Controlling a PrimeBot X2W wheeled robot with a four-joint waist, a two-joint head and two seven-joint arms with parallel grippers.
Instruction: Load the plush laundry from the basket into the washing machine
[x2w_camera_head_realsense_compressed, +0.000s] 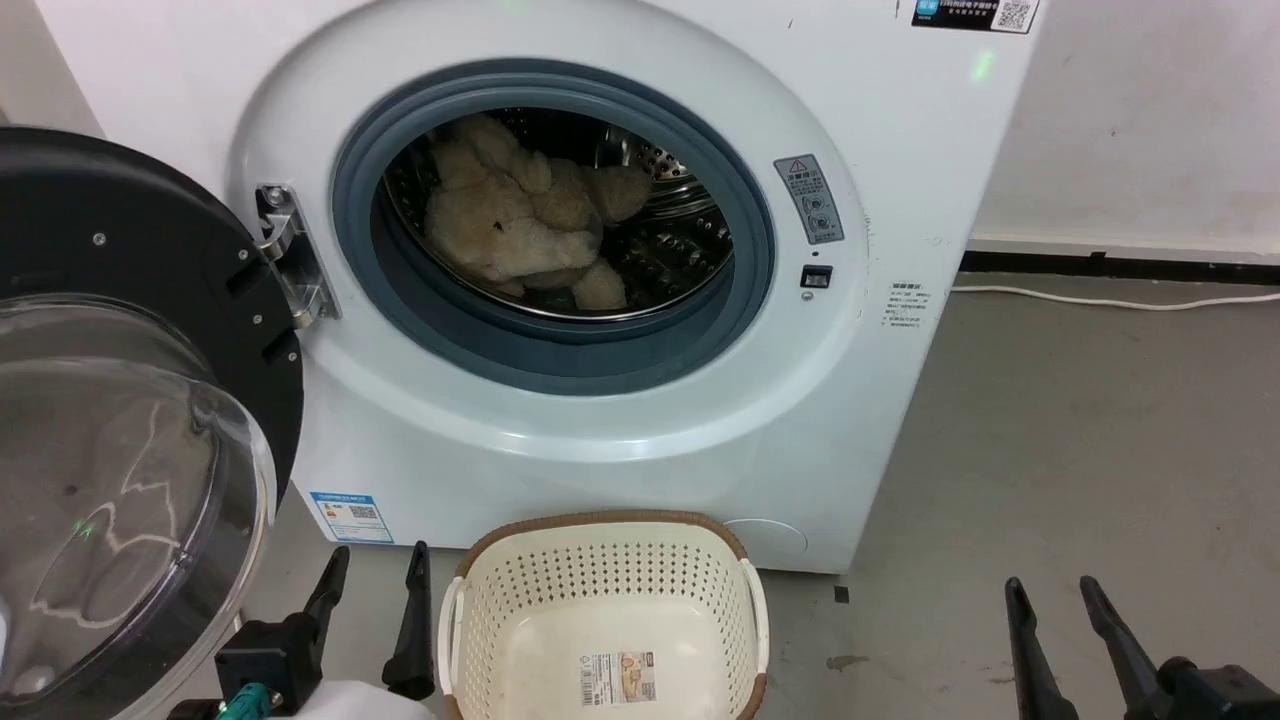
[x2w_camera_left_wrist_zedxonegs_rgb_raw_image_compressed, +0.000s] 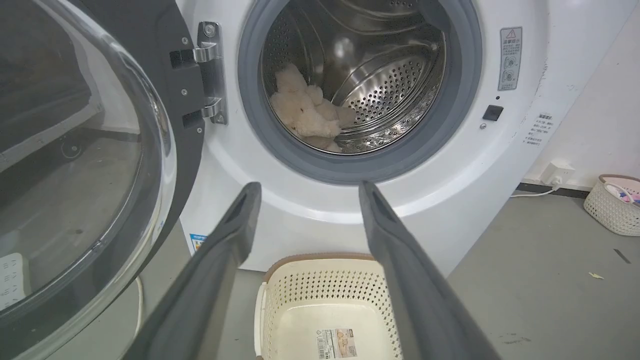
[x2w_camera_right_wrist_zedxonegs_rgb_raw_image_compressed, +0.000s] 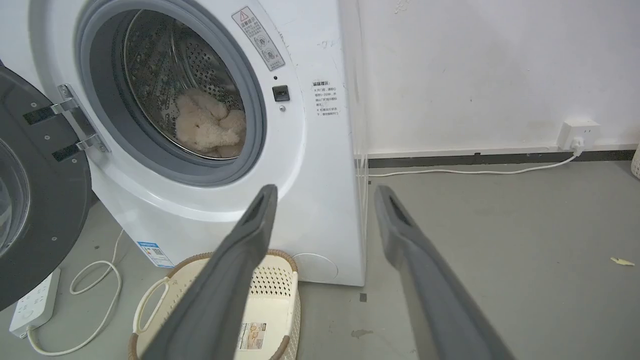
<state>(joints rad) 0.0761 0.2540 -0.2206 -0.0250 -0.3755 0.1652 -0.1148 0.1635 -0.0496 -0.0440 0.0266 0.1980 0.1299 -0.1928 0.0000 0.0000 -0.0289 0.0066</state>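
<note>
The cream plush laundry (x2w_camera_head_realsense_compressed: 525, 215) lies inside the steel drum of the white washing machine (x2w_camera_head_realsense_compressed: 560, 420), also seen as the plush (x2w_camera_left_wrist_zedxonegs_rgb_raw_image_compressed: 307, 112) and the plush (x2w_camera_right_wrist_zedxonegs_rgb_raw_image_compressed: 207, 125) in the wrist views. The basket (x2w_camera_head_realsense_compressed: 600, 570) stands on the floor before the washer with just a label sticker on its bottom; it appears as the basket (x2w_camera_left_wrist_zedxonegs_rgb_raw_image_compressed: 325, 287) and the basket (x2w_camera_right_wrist_zedxonegs_rgb_raw_image_compressed: 270, 287) too. My left gripper (x2w_camera_head_realsense_compressed: 378, 570) is open at the basket's left, nothing between its fingers. My right gripper (x2w_camera_head_realsense_compressed: 1050, 590) is open over the floor at the lower right.
The washer's black-rimmed bubble door (x2w_camera_head_realsense_compressed: 120, 440) hangs open at the left, close to my left arm. A white cable (x2w_camera_head_realsense_compressed: 1110, 298) runs along the wall. A power strip (x2w_camera_right_wrist_zedxonegs_rgb_raw_image_compressed: 32, 302) with a looped cord lies under the door. Another basket (x2w_camera_left_wrist_zedxonegs_rgb_raw_image_compressed: 615, 202) stands far right.
</note>
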